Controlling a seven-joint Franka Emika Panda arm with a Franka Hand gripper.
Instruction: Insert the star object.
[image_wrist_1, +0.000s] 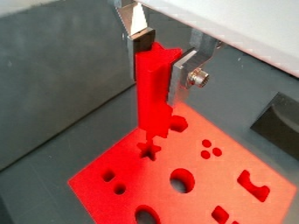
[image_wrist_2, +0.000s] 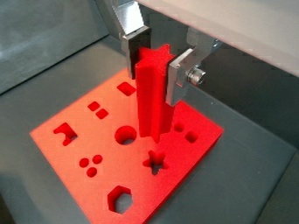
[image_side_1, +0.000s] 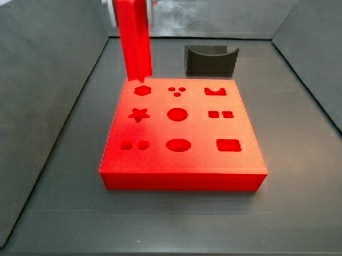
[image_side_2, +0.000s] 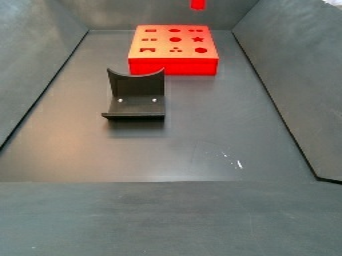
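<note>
My gripper (image_wrist_1: 162, 59) is shut on the star object (image_wrist_1: 152, 96), a long bright red peg with a star-shaped section, and holds it upright by its upper end. The gripper (image_wrist_2: 159, 66) and the peg (image_wrist_2: 152, 96) show in both wrist views. The peg hangs over the flat red block (image_wrist_1: 222, 197), its lower end just above the star-shaped hole (image_wrist_1: 149, 150), apart from the block. The hole also shows in a wrist view (image_wrist_2: 156, 161). In a side view the peg (image_side_1: 132, 40) stands above the block (image_side_1: 181, 135) on its far left part. The gripper is cut off there.
The red block (image_side_2: 174, 48) has several other shaped holes. A dark grey curved holder (image_side_2: 135, 97) stands on the floor apart from the block; it also shows behind the block in a side view (image_side_1: 209, 60). Sloping grey walls (image_side_1: 54, 120) ring the floor.
</note>
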